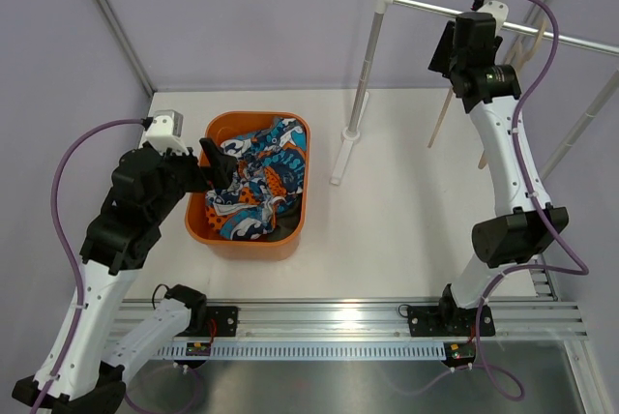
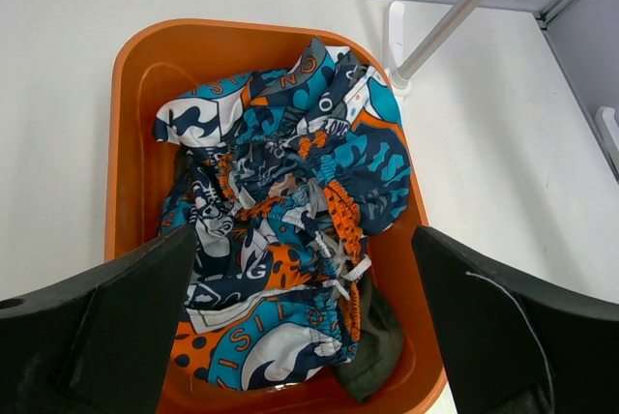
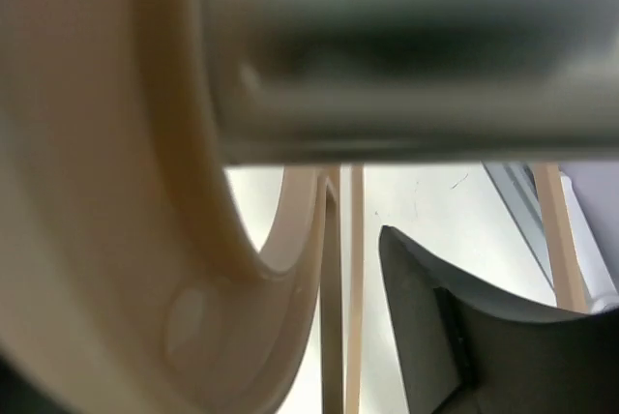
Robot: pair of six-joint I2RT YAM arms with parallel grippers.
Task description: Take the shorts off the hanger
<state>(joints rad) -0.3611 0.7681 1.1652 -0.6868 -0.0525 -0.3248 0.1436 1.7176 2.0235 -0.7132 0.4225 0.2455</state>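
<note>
The printed shorts (image 1: 256,182), in blue, orange, white and black, lie crumpled in an orange tub (image 1: 290,242). They fill the left wrist view (image 2: 290,230), where a corner of the dark olive shorts (image 2: 375,346) shows beneath them. My left gripper (image 1: 215,164) hangs open over the tub's left side, its fingers (image 2: 106,327) apart and empty. My right gripper (image 1: 455,46) is up at the metal rail (image 1: 551,39) beside the bare beige hanger (image 1: 530,46). In the right wrist view the hanger's hook (image 3: 145,192) fills the left side. One finger (image 3: 464,337) stands apart from it.
The rail rests on a white post (image 1: 363,75) with a foot on the table to the right of the tub. The hanger's lower bars (image 1: 441,116) hang below the rail at the back right. A metal track (image 1: 338,317) runs along the near edge.
</note>
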